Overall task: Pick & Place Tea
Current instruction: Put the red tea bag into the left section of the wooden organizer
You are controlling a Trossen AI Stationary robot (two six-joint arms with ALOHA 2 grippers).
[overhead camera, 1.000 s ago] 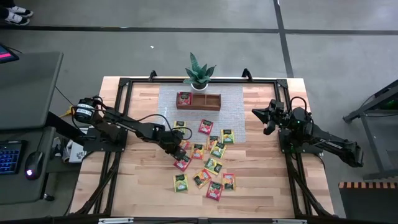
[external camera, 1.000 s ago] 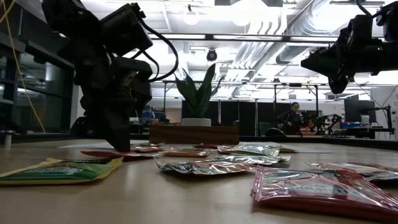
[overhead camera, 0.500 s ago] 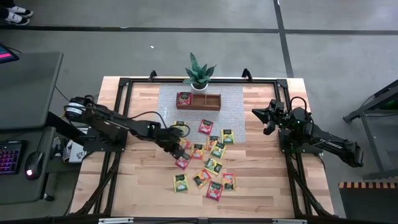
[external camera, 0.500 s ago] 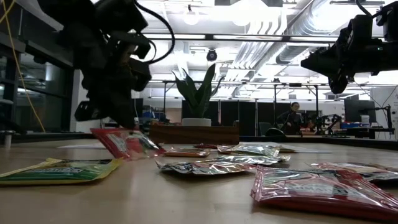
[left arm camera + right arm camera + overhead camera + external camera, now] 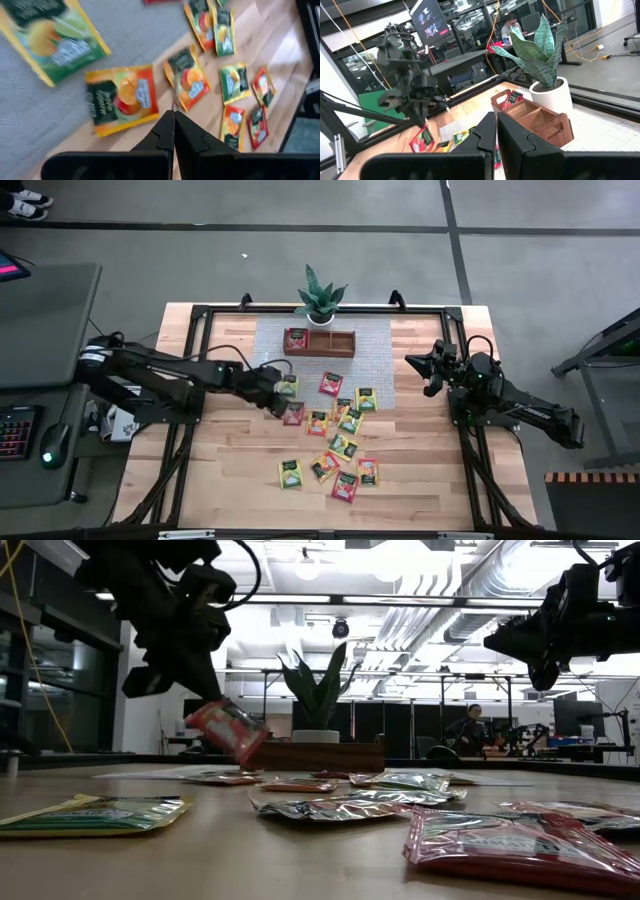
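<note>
Several small square tea packets [image 5: 340, 442] in red, orange, yellow and green lie scattered on the wooden table and the grey mat. My left gripper [image 5: 280, 398] is shut on one red tea packet [image 5: 228, 730], which hangs above the table's left-centre, near the pile's far left side. The brown wooden tray [image 5: 319, 342] stands at the mat's far edge with a red packet [image 5: 296, 338] in its left compartment. My right gripper [image 5: 410, 362] waits shut and level over the table's right side, holding nothing. My left gripper pinches the red packet between its two fingers by its upper edge [image 5: 200, 715]. The fingers slant down from the table's left side. The packet hangs tilted below the fingertips [image 5: 422, 124], lifted clear of the table and of the other packets.
A potted green plant [image 5: 320, 295] stands just behind the tray. A black frame [image 5: 190, 320] runs round the table's edges. In the left wrist view an orange packet [image 5: 122, 100] and a yellow-green one [image 5: 55, 35] lie on the grey mat below my gripper.
My left gripper, staying shut, has risen and drawn toward the table's far edge. It has lifted the red packet from the left side of the pile; the packet lay on the table and now hangs tilted, clear of it. The right arm has kept still.
</note>
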